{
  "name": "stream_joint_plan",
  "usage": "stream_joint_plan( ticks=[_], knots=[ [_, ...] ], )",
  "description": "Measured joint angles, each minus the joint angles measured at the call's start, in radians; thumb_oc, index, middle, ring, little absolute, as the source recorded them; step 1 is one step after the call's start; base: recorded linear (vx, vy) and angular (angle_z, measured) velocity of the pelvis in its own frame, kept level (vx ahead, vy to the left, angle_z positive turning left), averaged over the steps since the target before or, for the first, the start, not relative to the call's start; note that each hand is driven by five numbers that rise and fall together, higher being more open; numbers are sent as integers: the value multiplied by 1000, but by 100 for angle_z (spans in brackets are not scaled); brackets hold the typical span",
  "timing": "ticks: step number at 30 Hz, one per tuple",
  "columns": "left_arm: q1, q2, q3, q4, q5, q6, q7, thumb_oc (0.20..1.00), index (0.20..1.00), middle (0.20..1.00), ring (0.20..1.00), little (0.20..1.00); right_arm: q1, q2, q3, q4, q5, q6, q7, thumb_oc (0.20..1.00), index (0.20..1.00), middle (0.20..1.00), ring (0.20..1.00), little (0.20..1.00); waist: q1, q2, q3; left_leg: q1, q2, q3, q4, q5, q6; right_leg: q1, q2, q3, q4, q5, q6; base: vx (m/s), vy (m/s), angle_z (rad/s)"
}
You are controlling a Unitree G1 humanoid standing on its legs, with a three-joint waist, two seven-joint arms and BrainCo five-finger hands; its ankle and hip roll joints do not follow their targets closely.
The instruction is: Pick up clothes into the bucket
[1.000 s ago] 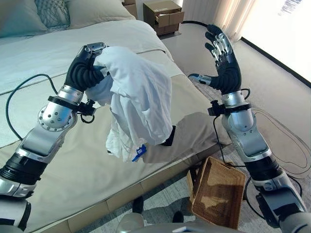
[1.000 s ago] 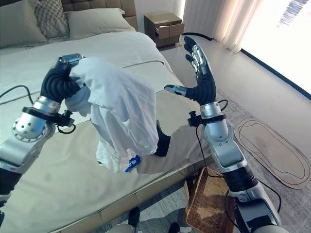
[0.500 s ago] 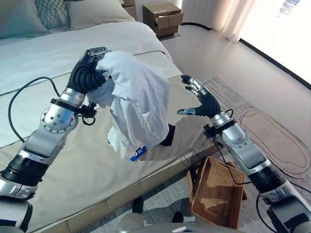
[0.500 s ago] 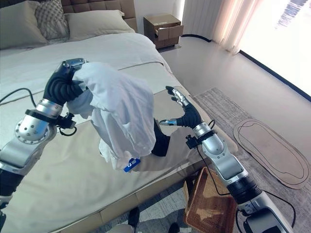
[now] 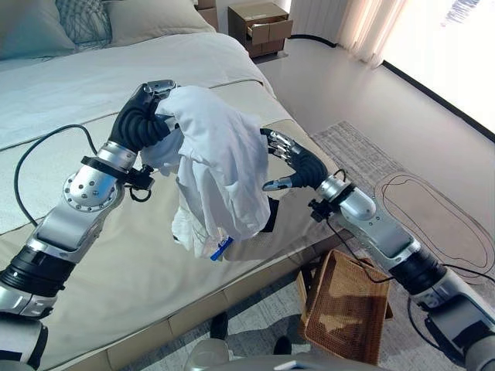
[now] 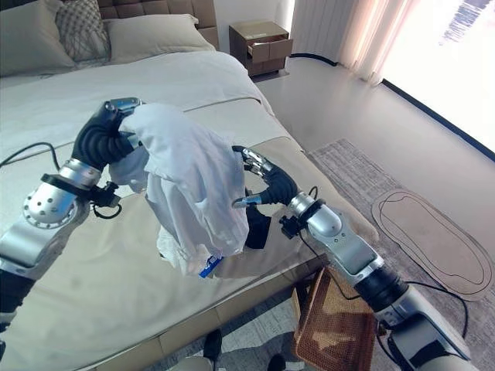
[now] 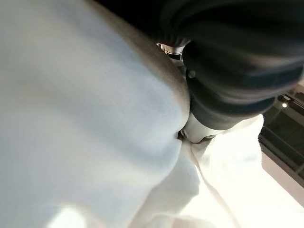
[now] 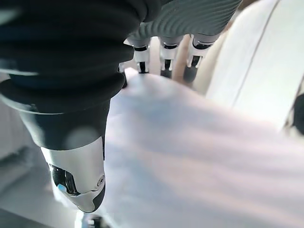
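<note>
While left robot hand (image 5: pixel 144 116) grips shirt (image 5: pixel 220 166) | right robot hand (image 5: pixel 295 164) spread beside it

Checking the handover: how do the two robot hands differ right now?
The left robot hand is raised over the bed, curled into the white shirt and holding it up; the right robot hand is lower, fingers spread, reaching at the shirt's side. Both are at the same shirt, with the basket below on the floor.

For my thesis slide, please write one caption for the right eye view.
Left robot hand lifts a white garment above the bed while the open right robot hand reaches it.
</note>
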Motion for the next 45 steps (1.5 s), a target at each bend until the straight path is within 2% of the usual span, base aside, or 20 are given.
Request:
stream_joint_plan(
  ticks=[10,11,12,13,14,16,29,37,41,45],
  knots=[
    [0,-52,-25,0,-2,10,-9,200,200,200,200,200,-49,54,31,-4,60,0,-6,1000,1000,1000,1000,1000,2,-13,10,-16,2,22,0,0,0,-25,-2,21,0,1,0,-11,19,-6],
    [0,-55,-25,0,-2,10,-9,200,200,200,200,200,-51,65,32,-4,66,0,-7,925,925,925,925,925,2,-14,12,-16,2,28,0,0,0,-28,-2,27,0,1,0,4,22,-11],
    [0,-57,-25,0,-2,10,-9,200,200,200,200,200,-56,68,34,-4,69,0,-7,589,589,589,589,589,1,-13,14,-16,2,31,0,0,0,-30,-3,30,0,1,0,7,31,-11],
    [0,-63,-25,1,-2,10,-9,200,200,200,200,200,-57,68,34,-4,70,0,-9,555,555,555,555,555,1,-12,15,-16,1,32,0,0,0,-30,-4,31,0,1,0,4,17,-5],
    [0,-72,-25,0,-2,11,-10,200,200,200,200,200,-57,67,34,-4,70,0,-11,470,470,470,470,470,2,-12,16,-16,1,32,0,0,0,-30,-4,31,0,1,0,0,0,0],
    [0,-89,-26,1,-2,12,-12,200,200,200,200,200,-57,67,34,-4,70,0,-15,213,213,213,213,213,1,-12,19,-16,1,32,0,0,0,-30,-5,32,0,1,0,-2,15,-1],
    [1,-111,-27,7,13,20,-17,200,200,200,200,200,-58,50,21,-15,55,0,-18,200,200,200,200,200,1,-7,29,-14,1,36,0,0,0,-30,-5,36,0,1,0,0,3,-1],
    [23,-121,-15,45,51,19,-17,200,200,200,200,200,-126,-44,11,-33,-28,-1,-24,200,200,200,200,200,2,-11,38,2,0,35,0,0,0,-12,-5,36,0,1,0,0,0,0],
    [26,-121,-2,93,72,12,-16,200,200,200,200,200,-355,-127,33,112,-82,-2,-64,200,200,200,200,200,5,-17,43,3,5,34,0,0,0,-11,0,35,0,1,0,0,0,0],
    [0,-121,10,164,122,-21,9,200,200,200,200,200,-569,-130,126,215,-103,-9,-100,200,200,200,200,200,9,-30,45,3,10,32,0,0,0,-13,5,36,0,2,0,0,0,0]
  ],
)
